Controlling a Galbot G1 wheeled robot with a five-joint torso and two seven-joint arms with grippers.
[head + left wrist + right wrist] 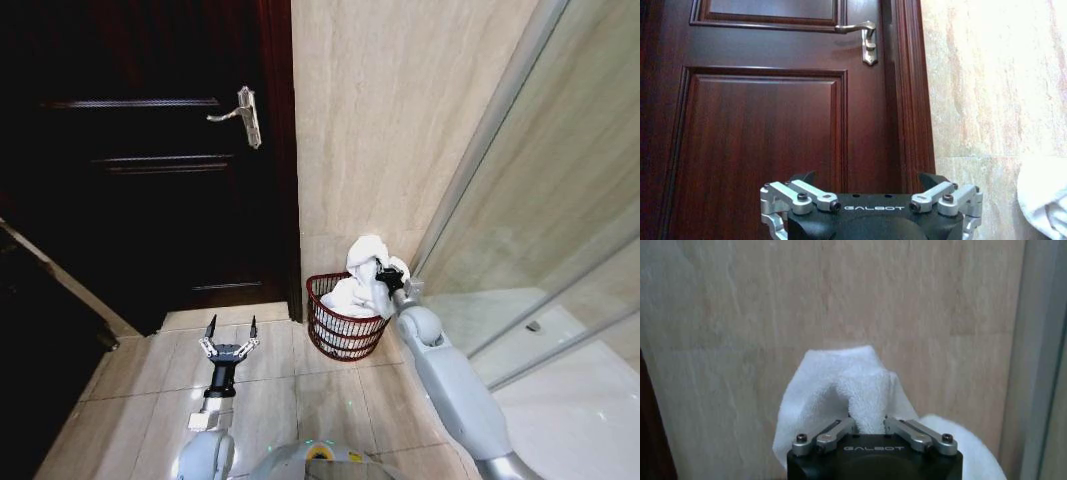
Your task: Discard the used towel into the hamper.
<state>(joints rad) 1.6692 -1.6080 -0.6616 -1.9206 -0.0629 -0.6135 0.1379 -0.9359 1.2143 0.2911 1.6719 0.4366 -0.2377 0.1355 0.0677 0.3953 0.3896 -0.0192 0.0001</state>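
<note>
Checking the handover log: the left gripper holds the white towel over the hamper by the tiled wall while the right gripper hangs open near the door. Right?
Arms are swapped. In the head view the right gripper is shut on the white towel over the hamper; the left gripper hangs open near the door.

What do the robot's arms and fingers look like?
Both arms are smooth pale grey tubes with rounded joints. The left gripper and the right gripper each have a black body printed with "GALBOT" in white, silver metal links with bolts, and dark pointed fingers.
</note>
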